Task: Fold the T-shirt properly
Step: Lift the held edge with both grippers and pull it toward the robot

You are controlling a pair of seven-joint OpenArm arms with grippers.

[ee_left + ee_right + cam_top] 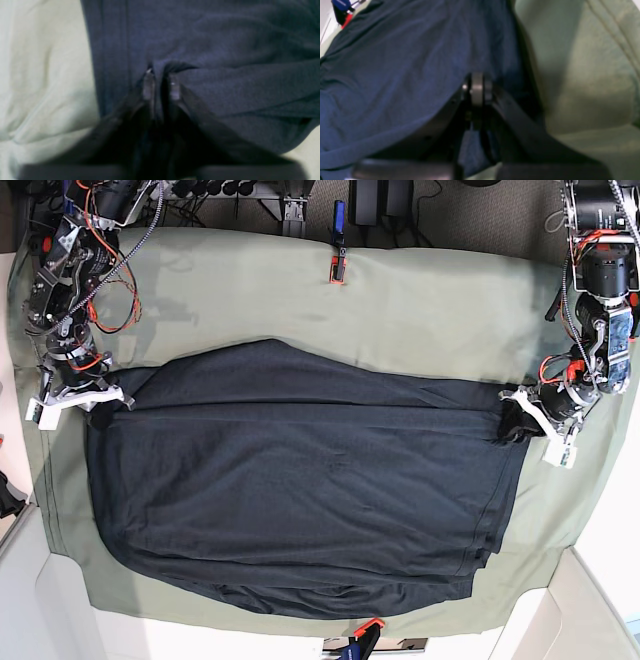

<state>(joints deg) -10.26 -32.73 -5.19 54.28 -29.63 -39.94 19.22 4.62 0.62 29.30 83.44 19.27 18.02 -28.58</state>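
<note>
In the base view, the right end effector (103, 400) is sitting at the picture's nine o'clock side, pinching the shirt's (300, 500) upper corner with its jaws nearly closed. The shirt is lying spread across the middle of the bench (420, 290) on the green cloth (250, 290). At three o'clock, the left end effector (518, 423) is clamping the opposite corner, jaws narrow on bunched fabric.

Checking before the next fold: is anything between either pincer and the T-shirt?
Nothing visible. The left pincer is shut on the T-shirt at its edge, and the right pincer is shut on the opposite edge. The green table cloth lies around it.
</note>
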